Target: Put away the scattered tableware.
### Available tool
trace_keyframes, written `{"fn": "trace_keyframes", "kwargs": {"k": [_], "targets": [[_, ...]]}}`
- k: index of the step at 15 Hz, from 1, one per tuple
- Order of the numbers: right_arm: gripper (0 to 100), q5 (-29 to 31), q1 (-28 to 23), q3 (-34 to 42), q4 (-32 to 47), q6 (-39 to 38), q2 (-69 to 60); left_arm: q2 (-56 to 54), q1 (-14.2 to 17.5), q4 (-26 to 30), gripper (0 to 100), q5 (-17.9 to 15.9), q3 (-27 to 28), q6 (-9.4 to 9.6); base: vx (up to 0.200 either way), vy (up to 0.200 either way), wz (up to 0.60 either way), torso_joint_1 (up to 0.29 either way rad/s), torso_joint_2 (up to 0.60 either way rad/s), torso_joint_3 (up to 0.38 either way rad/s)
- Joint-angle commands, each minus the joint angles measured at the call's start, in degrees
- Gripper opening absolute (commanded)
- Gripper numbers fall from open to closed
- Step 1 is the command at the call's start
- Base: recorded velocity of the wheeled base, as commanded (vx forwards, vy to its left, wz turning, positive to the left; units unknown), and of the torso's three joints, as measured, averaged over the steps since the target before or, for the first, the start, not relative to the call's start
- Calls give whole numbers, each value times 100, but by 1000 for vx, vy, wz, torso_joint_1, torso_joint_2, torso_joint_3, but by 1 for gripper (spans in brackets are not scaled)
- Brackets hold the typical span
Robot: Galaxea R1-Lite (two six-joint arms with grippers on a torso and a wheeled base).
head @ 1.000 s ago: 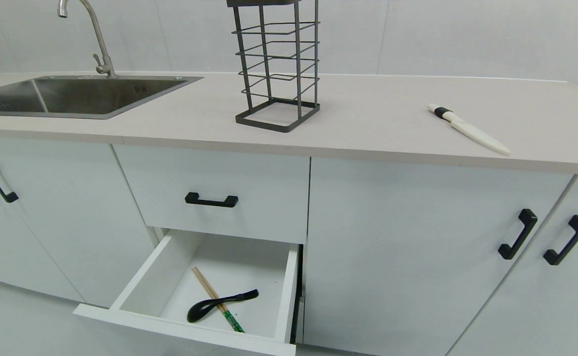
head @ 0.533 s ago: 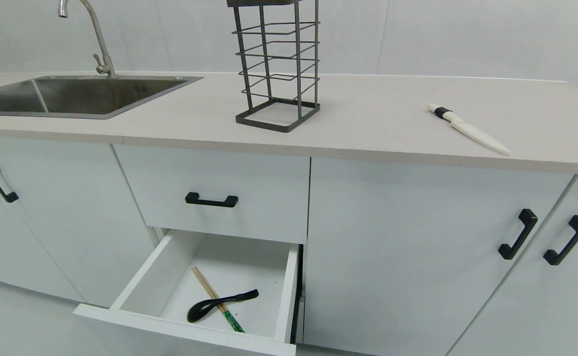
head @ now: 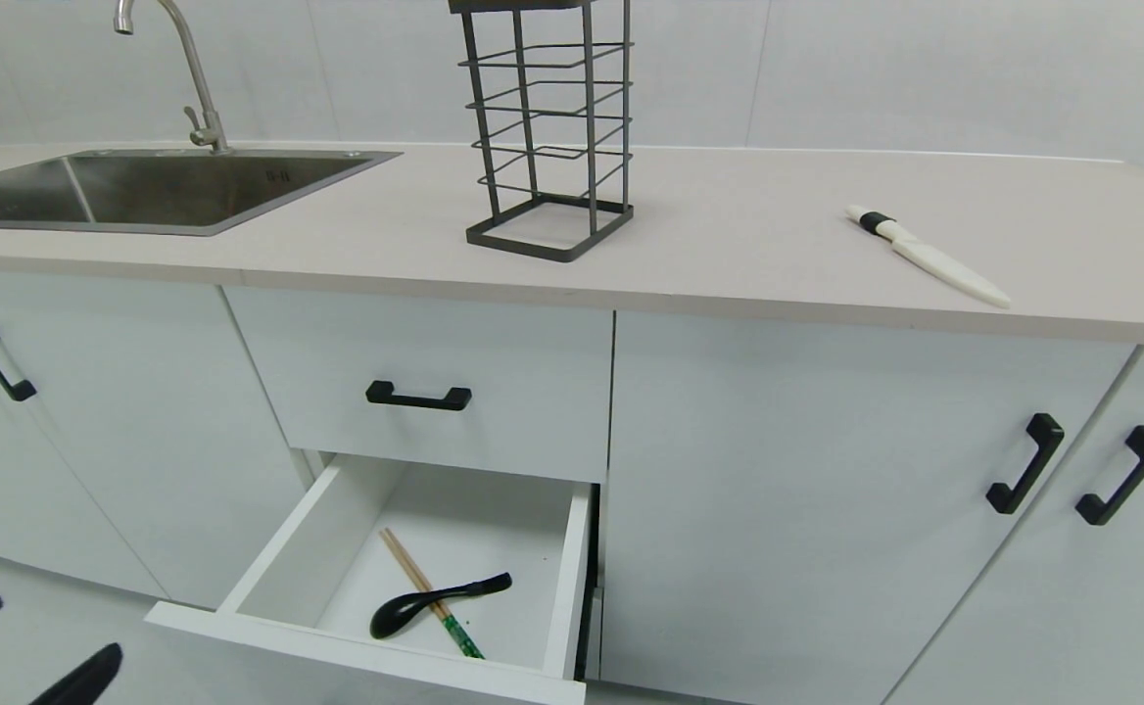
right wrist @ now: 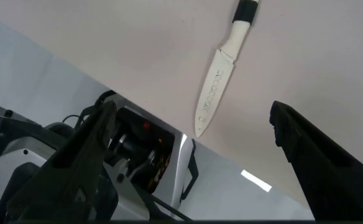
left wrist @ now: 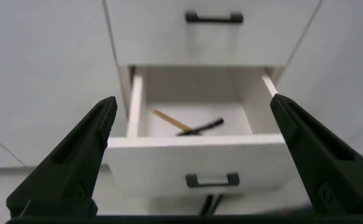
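Fingers [left wrist: 82,155] of the left gripper [head: 28,646] are spread wide and empty, low beside the open drawer [head: 357,646], where spoon [head: 391,619] and chopsticks [head: 415,574] lie crossed. The right gripper [right wrist: 192,109], equally wide and empty, hangs over the knife [head: 928,257], flat on the counter [head: 729,225] near its front edge. A slipping pinch could push it off. Rack [head: 548,127] and sink [head: 141,186] stand well apart, blocking nothing.
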State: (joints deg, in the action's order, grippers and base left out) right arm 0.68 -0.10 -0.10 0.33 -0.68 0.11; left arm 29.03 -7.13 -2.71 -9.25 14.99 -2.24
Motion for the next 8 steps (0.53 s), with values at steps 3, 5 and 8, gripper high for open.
{"fn": "trace_keyframes", "kwargs": {"k": [3,5,8], "targets": [[100,2,1,1,2,-2,15,1861,-218,25,100,-613,-14,-13,0,0,0,0,0,0],[100,2,1,1,2,-2,15,2327,-218,104,100,-833,-5,-13,0,0,0,0,0,0],[100,2,1,1,2,-2,15,3171,-482,710,100,-868,30,-13,0,0,0,0,0,0]]}}
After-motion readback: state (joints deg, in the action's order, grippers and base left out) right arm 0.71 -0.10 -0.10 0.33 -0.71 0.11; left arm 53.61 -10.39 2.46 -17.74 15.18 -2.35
